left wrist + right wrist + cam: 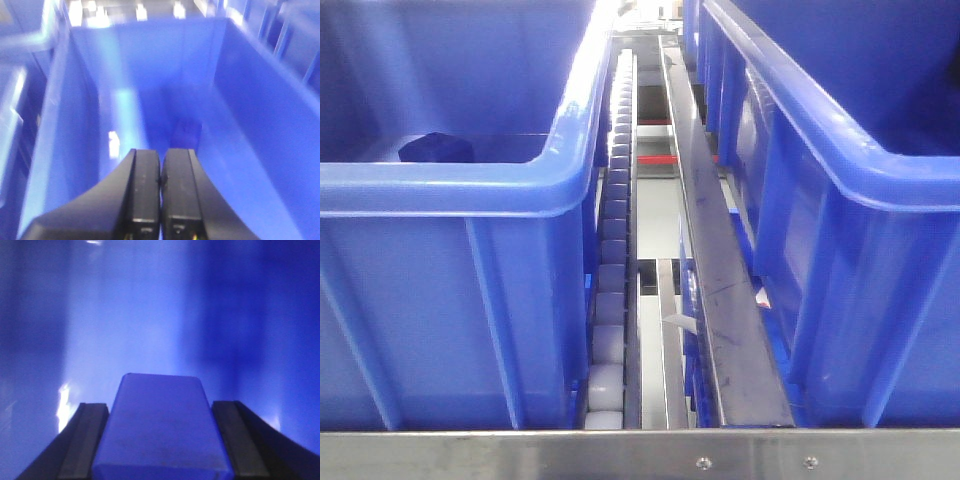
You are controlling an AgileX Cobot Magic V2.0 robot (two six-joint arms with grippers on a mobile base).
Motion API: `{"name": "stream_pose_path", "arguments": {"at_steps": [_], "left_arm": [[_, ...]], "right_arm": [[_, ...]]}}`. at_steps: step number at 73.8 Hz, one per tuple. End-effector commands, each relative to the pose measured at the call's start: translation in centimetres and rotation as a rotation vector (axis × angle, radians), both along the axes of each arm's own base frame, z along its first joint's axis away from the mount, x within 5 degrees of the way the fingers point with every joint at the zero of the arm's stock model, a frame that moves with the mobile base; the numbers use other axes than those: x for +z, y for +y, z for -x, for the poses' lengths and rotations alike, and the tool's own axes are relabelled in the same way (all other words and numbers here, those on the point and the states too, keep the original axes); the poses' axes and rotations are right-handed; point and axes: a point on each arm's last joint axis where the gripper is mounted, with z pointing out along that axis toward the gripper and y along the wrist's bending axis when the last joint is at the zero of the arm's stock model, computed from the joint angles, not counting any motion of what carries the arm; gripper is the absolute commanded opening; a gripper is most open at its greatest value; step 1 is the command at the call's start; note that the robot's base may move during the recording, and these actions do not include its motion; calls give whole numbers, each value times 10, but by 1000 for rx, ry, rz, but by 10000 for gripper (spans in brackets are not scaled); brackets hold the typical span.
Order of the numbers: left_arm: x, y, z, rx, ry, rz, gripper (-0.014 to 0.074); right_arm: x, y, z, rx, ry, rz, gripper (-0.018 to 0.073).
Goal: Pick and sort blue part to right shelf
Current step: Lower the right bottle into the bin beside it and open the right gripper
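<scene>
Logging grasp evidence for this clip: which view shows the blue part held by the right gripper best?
The right wrist view: the blue part fills the space between the right gripper's fingers, blue crate wall behind. The front view shows only crates and a dark blue lump in the left crate. The left wrist view shows another crate's interior.

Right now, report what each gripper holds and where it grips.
The right gripper holds a blue part, clamped between its fingers across the block's two long sides. The left gripper is shut on nothing, above a blue crate.
</scene>
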Motion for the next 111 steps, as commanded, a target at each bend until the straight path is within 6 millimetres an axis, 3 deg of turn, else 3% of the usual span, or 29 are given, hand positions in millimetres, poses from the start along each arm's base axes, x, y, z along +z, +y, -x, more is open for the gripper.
{"name": "stream_pose_path", "arguments": {"at_steps": [1,10,21,39,45,56,59,65,78,91,100,111], "left_arm": [[16,0,2,-11,-107,19,125],[16,0,2,-12,-104,24,125],[16,-1,2,-14,-103,28,125],[16,-1,2,-14,-103,28,125],[16,-1,2,-14,-103,28,125],[16,-1,2,-14,-103,28,125],[16,-1,2,-14,-103,28,125],[16,-1,2,-14,-103,28,125],[16,-1,2,-14,-103,28,125],[16,-1,2,-14,-103,28,125],[16,-1,2,-14,-103,28,125],[16,-1,2,-14,-103,28,125]], "right_arm": [[11,-1,-17,12,-95,1,251],[-14,0,-41,14,-52,4,251],[-37,1,-56,29,-29,18,251],[-50,1,-63,29,-12,19,265],[-50,1,-63,29,-12,19,347],[-49,1,-61,29,-4,19,620],[-47,1,-60,29,-9,19,643],[-38,1,-57,29,-32,18,612],[1,0,-36,28,-118,16,567],[35,-1,3,27,-184,10,361],[42,-3,37,27,-250,8,205],[39,-5,82,27,-339,5,118]]}}
